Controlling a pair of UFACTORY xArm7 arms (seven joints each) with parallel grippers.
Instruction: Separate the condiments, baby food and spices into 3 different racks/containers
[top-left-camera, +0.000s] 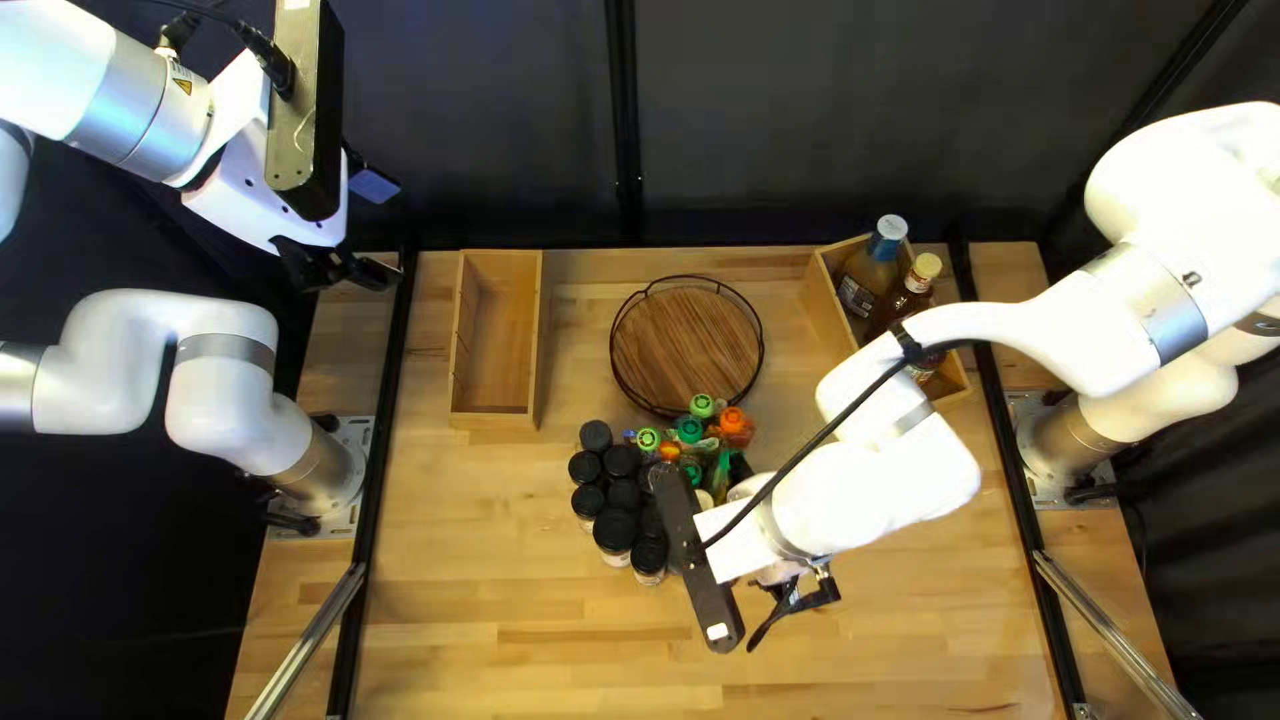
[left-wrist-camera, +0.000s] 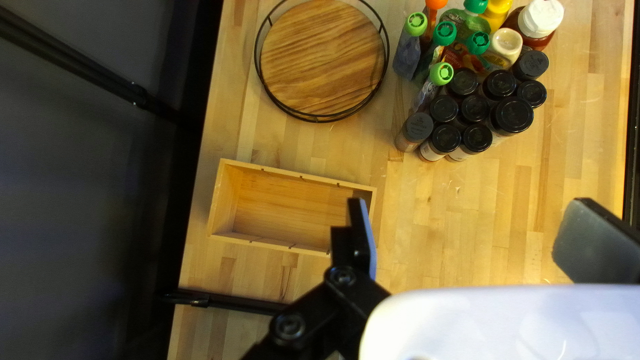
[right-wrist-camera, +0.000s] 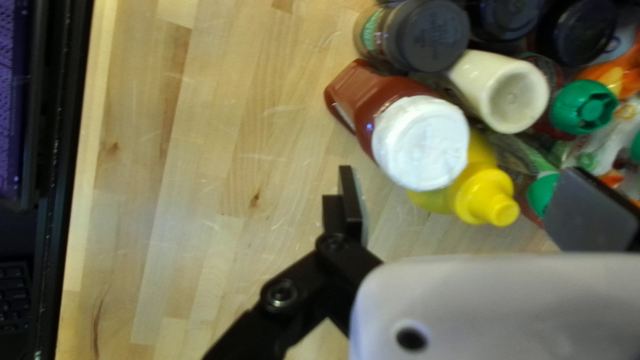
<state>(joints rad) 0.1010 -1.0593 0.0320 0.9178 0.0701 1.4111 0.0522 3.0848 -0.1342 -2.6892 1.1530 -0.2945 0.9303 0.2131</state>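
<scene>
1. State check: my right gripper [right-wrist-camera: 460, 193] is open and holds nothing. My left gripper [left-wrist-camera: 470, 223] is also open and empty, raised above the wooden table [left-wrist-camera: 467, 253].
2. Target: judged the likely first pick, the red-brown bottle with the round white cap [right-wrist-camera: 421, 142] stands ahead of my right gripper, within the span of its 2 fingers but not held.
3. Obstacle: the yellow plastic squeeze bottle with the narrow spout [right-wrist-camera: 493, 193] sits just beside the target. Farther ahead are the cream-capped bottle [right-wrist-camera: 510, 93] and the dark-capped spice jar [right-wrist-camera: 430, 37].
4. Alignment: centre the 2 fingers over the white cap. Rotate the wrist until 1 finger can enter the gap between the target and the yellow bottle.
5. Descent: lower slowly, straight down, past the cap to the body. A fingertip landing on the yellow spout could tip that bottle.
6. Grip: close evenly and firmly enough to prevent slip; the plastic may flex if squeezed hard.
7. Lift: raise vertically above every neighbouring cap before any sideways travel.
8. Placement: the pale wooden box [top-left-camera: 952, 378], well apart from my right gripper on my right arm's side, holds at least 2 bottles. Lower the target upright beside them, then release.
</scene>
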